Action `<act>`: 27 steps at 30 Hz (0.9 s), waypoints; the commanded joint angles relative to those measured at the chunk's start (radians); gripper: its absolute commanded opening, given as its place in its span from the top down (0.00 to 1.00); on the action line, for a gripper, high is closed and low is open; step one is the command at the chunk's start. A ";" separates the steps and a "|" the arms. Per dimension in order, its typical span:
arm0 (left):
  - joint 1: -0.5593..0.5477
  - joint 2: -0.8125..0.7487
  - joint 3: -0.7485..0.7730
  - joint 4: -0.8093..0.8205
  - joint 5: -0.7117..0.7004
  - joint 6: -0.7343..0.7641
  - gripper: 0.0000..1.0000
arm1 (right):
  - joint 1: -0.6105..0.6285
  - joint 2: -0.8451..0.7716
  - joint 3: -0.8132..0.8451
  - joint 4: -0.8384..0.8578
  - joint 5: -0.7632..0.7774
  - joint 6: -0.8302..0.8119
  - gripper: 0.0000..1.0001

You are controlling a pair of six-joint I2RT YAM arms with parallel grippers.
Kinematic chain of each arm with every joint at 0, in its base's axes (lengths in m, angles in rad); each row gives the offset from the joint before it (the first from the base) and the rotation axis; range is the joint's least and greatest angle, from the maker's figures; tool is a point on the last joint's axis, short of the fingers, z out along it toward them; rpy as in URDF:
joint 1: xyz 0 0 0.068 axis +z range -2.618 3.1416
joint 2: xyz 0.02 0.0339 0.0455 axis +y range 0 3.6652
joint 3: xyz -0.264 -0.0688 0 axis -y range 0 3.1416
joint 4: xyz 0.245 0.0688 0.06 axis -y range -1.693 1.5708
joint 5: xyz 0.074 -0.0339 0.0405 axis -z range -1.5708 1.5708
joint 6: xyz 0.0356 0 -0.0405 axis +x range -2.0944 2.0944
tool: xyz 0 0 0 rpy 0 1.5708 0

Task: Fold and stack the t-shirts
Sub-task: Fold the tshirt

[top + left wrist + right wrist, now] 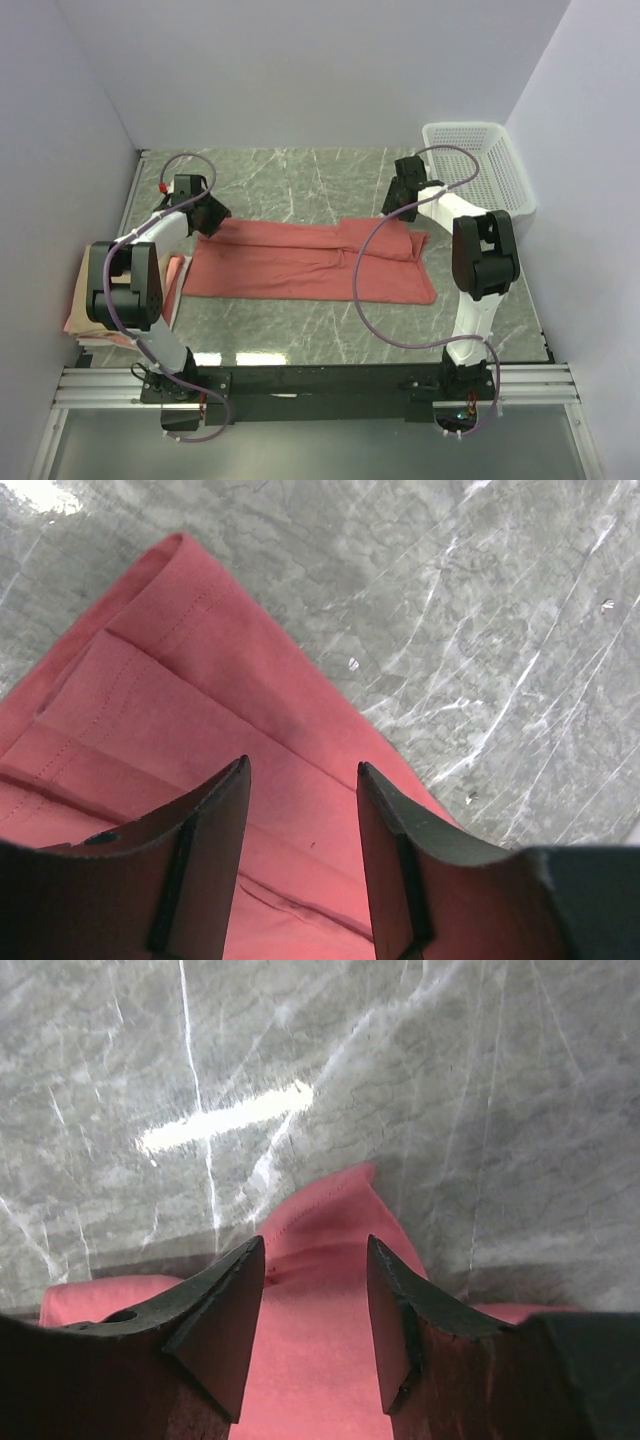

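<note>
The salmon-red t-shirt [300,262] lies flat on the marble table as a long folded band. My left gripper [210,222] is open just above its far left corner; in the left wrist view [302,763] the jaws stand apart over the red cloth [170,710]. My right gripper [397,208] is open above the far right corner; in the right wrist view [314,1242] the jaws straddle a pointed tip of the cloth [320,1220]. Neither holds anything. A folded tan-beige and pink stack [78,300] lies at the left, partly hidden by the left arm.
A white mesh basket [500,150] stands at the back right corner. White walls close in the table on three sides. The arm bases and a black rail [320,382] run along the near edge. Purple cables loop over the shirt's right part.
</note>
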 commanded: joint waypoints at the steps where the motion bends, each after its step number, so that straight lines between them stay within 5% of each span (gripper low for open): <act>1: -0.003 0.001 0.033 0.041 0.015 -0.007 0.48 | 0.008 -0.064 -0.017 0.009 -0.018 -0.006 0.47; 17: -0.005 0.003 0.023 0.047 0.021 -0.011 0.49 | 0.064 -0.152 -0.121 0.047 -0.004 0.001 0.52; 27: -0.005 0.010 0.027 0.046 0.021 -0.010 0.50 | 0.075 -0.149 -0.136 0.055 -0.016 0.003 0.93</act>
